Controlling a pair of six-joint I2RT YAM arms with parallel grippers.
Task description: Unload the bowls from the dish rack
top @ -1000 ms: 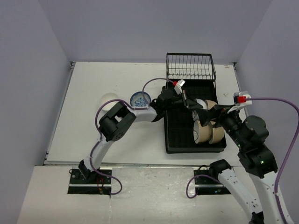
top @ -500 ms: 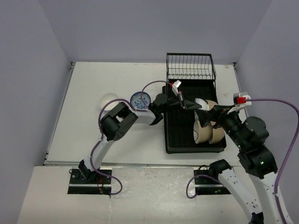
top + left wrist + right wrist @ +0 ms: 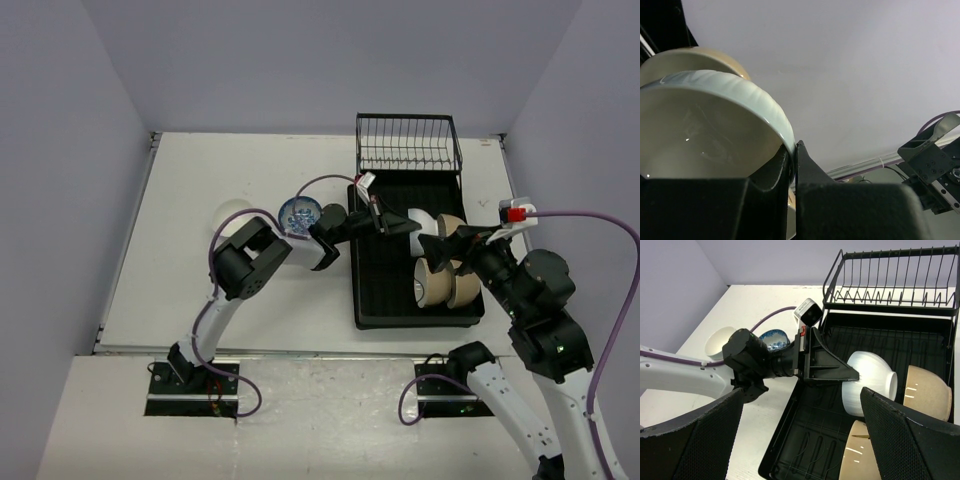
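My left gripper (image 3: 403, 224) is shut on the rim of a plain white bowl (image 3: 422, 222) and holds it on its side over the black dish rack (image 3: 380, 300). The left wrist view shows the rim (image 3: 775, 117) pinched between my fingertips (image 3: 802, 155). In the right wrist view the white bowl (image 3: 867, 382) hangs from the left gripper (image 3: 856, 374). Tan bowls (image 3: 927, 392) (image 3: 857, 455) lie in the rack beside it, and also show from above (image 3: 436, 283). My right gripper (image 3: 800, 440) is open and empty, above the rack near the tan bowls.
A blue-and-white bowl (image 3: 300, 212) and a white bowl (image 3: 232, 216) stand on the table left of the rack. The wire basket (image 3: 408, 145) is at the rack's far end. The two arms are close together over the rack.
My left gripper has drawn back a little to the left with the white bowl in it. The right arm has barely moved.
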